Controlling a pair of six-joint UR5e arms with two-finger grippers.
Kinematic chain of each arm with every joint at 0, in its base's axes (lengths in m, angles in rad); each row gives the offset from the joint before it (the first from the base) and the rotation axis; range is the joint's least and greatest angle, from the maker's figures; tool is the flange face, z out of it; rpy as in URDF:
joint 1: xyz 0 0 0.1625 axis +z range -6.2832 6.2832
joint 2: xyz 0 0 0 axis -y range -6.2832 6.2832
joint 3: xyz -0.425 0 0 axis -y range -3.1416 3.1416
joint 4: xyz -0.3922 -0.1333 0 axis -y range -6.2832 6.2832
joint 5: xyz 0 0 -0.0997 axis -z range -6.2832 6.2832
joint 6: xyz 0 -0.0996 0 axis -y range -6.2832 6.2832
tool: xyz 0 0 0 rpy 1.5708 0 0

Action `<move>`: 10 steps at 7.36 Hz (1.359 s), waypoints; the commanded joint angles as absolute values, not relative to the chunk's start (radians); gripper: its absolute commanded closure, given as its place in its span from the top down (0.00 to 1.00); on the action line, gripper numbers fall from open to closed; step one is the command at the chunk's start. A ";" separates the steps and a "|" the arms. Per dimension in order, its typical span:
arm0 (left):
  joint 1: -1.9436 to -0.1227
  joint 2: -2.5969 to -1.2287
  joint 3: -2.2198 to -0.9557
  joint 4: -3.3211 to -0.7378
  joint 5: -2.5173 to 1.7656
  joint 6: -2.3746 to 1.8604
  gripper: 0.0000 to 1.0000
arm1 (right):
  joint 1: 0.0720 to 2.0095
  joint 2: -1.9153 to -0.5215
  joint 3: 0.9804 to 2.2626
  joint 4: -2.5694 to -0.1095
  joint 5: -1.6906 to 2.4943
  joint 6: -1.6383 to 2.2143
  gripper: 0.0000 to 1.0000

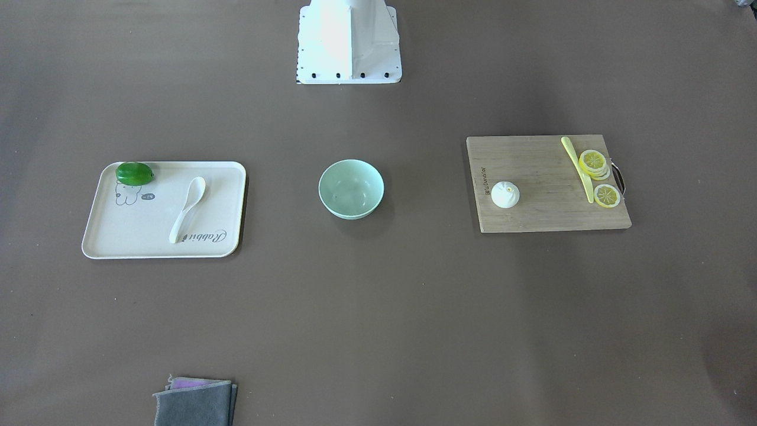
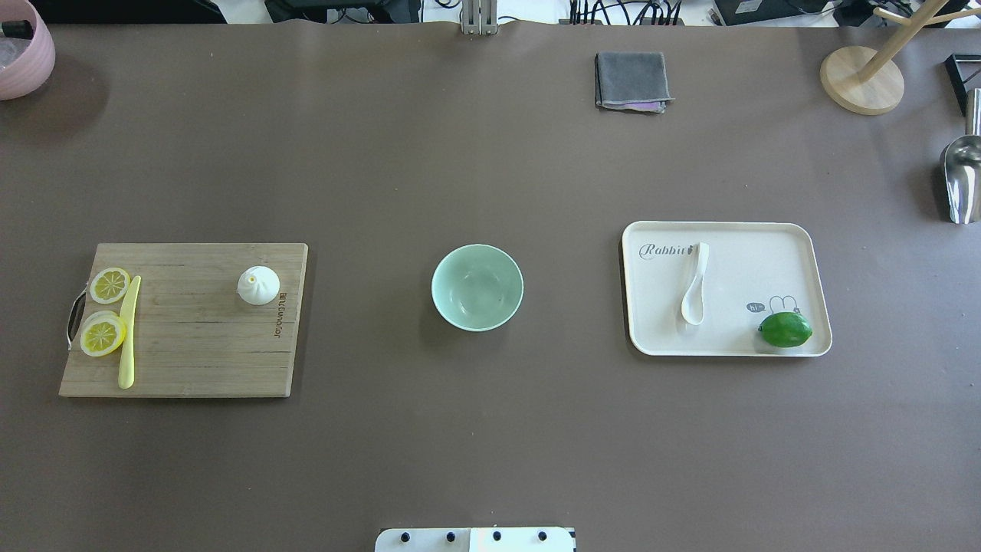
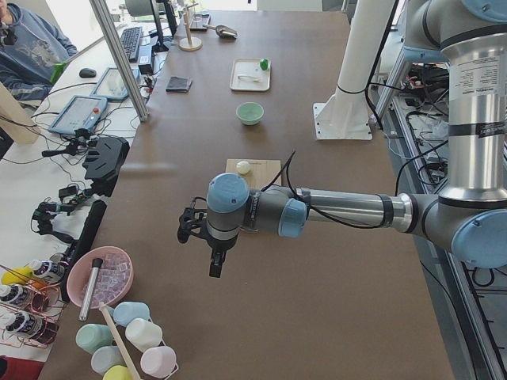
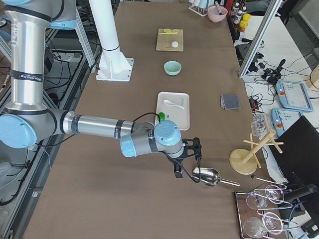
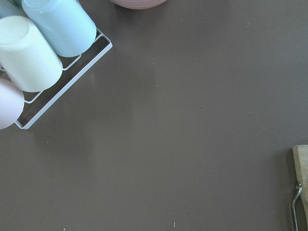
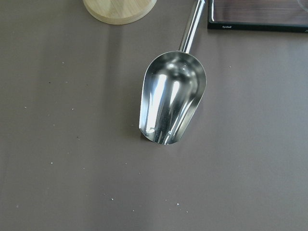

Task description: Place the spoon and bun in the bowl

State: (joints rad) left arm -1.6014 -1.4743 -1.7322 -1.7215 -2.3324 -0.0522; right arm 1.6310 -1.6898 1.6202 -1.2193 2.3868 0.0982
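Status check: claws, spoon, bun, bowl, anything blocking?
Left claw and right claw out at table ends, open or shut unclear. Spoon on tray, bun on board, bowl empty between them. Paths to bowl look clear.

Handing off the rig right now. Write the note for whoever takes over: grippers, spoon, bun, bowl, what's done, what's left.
Left gripper: parked over the table near its left end by the rack of cups. Open or shut cannot be told.
Right gripper: parked at the right end, above the shiny steel scoop. Cannot tell its state either.
Cream-white plastic soup spoon: lying on the cream rectangular tray.
White pleated steamed-bun toy: upright on the wooden cutting board.
Pale mint-green round bowl: mid-table, empty.
Done: nothing yet.
Left: put both the spoon and the bun into the bowl.
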 commanded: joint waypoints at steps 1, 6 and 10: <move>-1.597 -1.486 -1.733 -1.720 -2.335 -0.052 0.99 | 1.628 -1.687 1.621 -1.216 2.387 0.103 1.00; -1.487 -1.502 -1.765 -1.877 -2.419 -0.256 0.99 | 1.455 -1.677 1.702 -1.213 2.373 0.349 1.00; -1.217 -1.567 -1.847 -2.016 -2.332 -0.734 0.99 | 1.138 -1.565 1.805 -1.125 2.263 0.957 0.97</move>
State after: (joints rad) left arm -1.3145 -1.5338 -1.8180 -1.9975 -2.3823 -0.5849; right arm 1.2522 -1.6184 1.7906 -1.1718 2.3150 0.7367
